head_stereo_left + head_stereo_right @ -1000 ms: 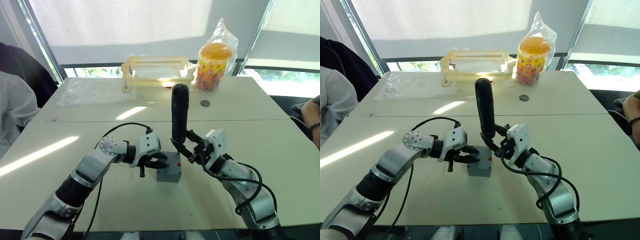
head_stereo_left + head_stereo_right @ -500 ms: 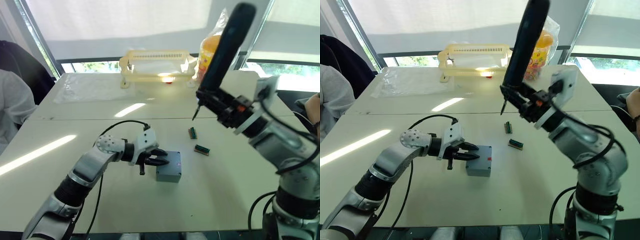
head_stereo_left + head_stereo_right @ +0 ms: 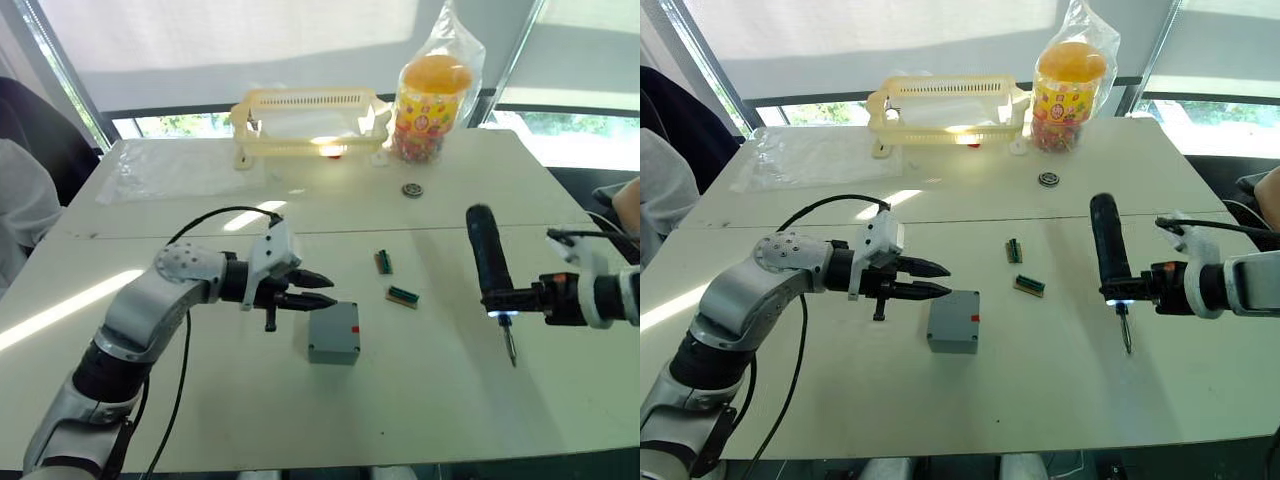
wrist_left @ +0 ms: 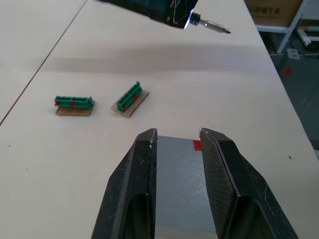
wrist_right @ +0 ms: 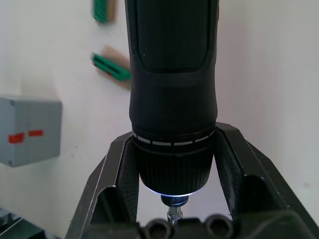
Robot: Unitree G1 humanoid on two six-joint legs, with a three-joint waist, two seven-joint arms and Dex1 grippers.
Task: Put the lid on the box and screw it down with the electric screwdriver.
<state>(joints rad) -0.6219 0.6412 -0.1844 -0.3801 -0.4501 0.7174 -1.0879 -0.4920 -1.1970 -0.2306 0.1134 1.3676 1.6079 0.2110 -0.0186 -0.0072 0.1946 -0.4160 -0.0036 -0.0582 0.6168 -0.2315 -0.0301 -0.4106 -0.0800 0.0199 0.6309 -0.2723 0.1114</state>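
Observation:
The grey box (image 3: 332, 351) stands on the table in front of me, a red mark on its right side. The lid (image 3: 335, 322) lies flat on top of it, so no hollow shows. My left gripper (image 3: 328, 290) hovers just left of the box and clear of it, open by a narrow gap with nothing between its fingers. Off to the right, my right gripper (image 3: 497, 298) is shut on the electric screwdriver (image 3: 484, 250) near its lit collar. The tool lies nearly level, low over the table, its bit (image 3: 509, 345) pointing at the near edge.
Two small green connector strips (image 3: 383, 262) (image 3: 402, 295) lie between the box and the screwdriver. At the back stand a yellow basket (image 3: 308, 120), a bagged candy jar (image 3: 430, 105), a small round part (image 3: 411, 189) and a clear plastic sheet (image 3: 170, 170). People sit at both table ends.
My right arm swung the screwdriver from upright on the box, up high, then down and out to the right, low over the table. The left gripper stays beside the box.

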